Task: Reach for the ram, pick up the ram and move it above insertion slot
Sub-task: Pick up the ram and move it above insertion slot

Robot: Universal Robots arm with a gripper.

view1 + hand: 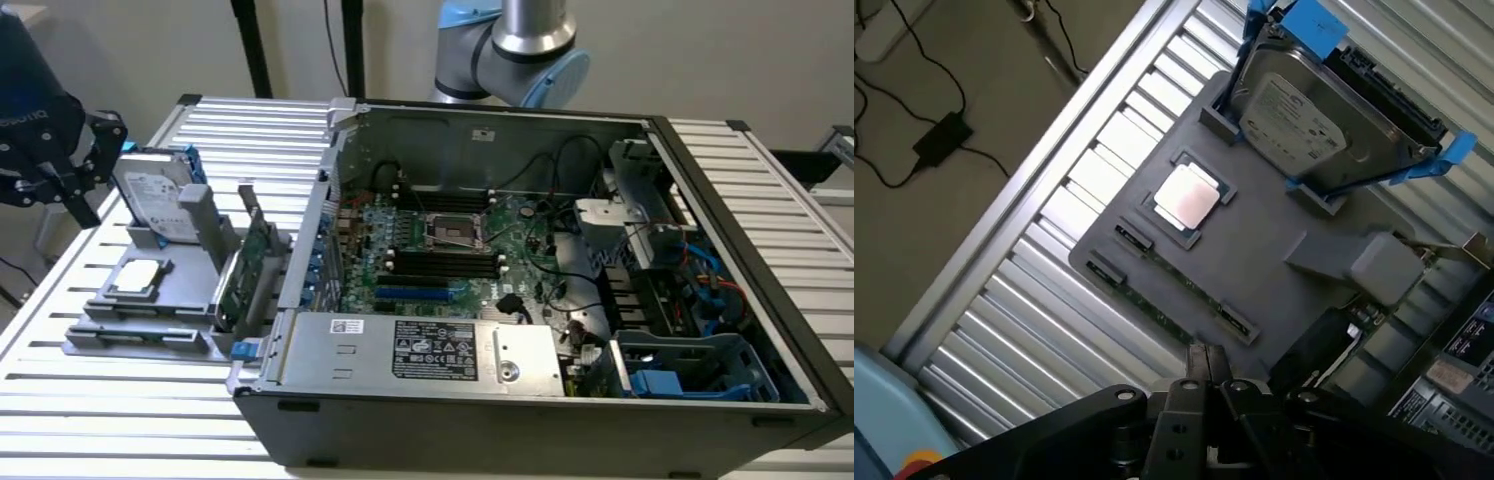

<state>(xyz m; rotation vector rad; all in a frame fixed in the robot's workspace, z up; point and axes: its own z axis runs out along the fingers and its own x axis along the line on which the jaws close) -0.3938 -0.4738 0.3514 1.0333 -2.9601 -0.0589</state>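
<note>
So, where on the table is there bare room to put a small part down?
The slatted table is bare between the grey holder and its near edge, and on the exterior view's right of the computer case. The holder and the case's inside are crowded.

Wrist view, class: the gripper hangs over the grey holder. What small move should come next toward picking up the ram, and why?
Probably open the jaws first. The gripper is shut, tips together above the grey holder, and the ram sits in a slot along the holder's edge near them; closed jaws could not straddle that thin board.
</note>
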